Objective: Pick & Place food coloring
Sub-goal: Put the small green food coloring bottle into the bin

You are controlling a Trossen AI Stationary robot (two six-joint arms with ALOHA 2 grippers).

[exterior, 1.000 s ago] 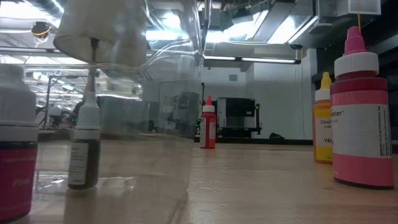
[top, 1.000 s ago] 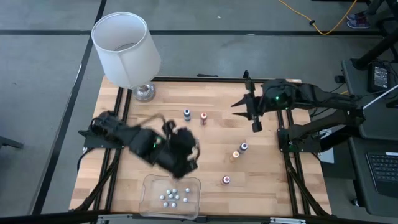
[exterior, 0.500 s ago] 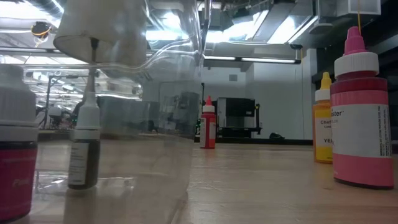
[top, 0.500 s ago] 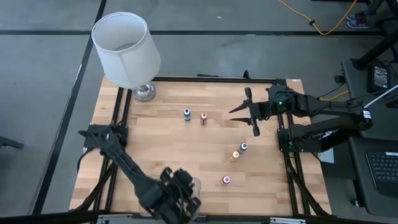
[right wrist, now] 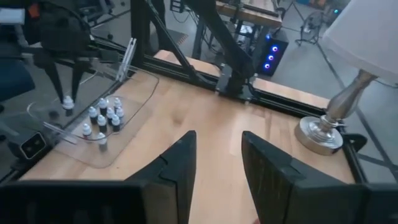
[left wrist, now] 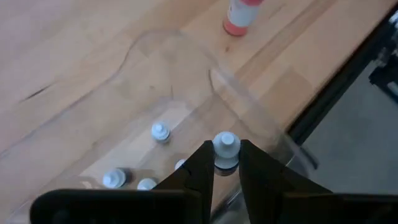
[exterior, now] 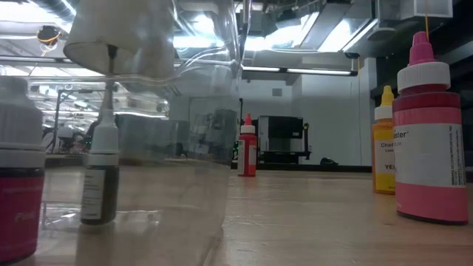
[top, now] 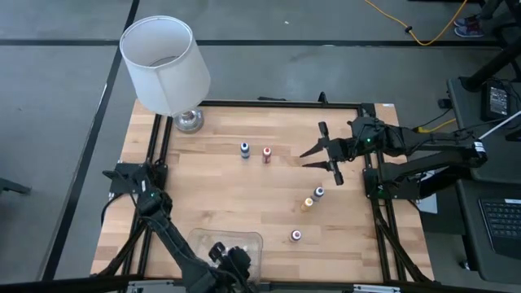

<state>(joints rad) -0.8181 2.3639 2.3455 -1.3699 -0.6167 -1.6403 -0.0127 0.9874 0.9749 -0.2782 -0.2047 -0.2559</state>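
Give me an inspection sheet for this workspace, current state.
Surface: wooden table, black frame.
Job's things: five loose bottles standing on the table; more in the clear tray.
Clutter: lamp at a far corner.
Grippers: left gripper shut on a bottle over the tray; right gripper open, holding nothing, above the table.
Cables: yellow cable on the floor.
Surroundings: desk with keyboard beside the table.
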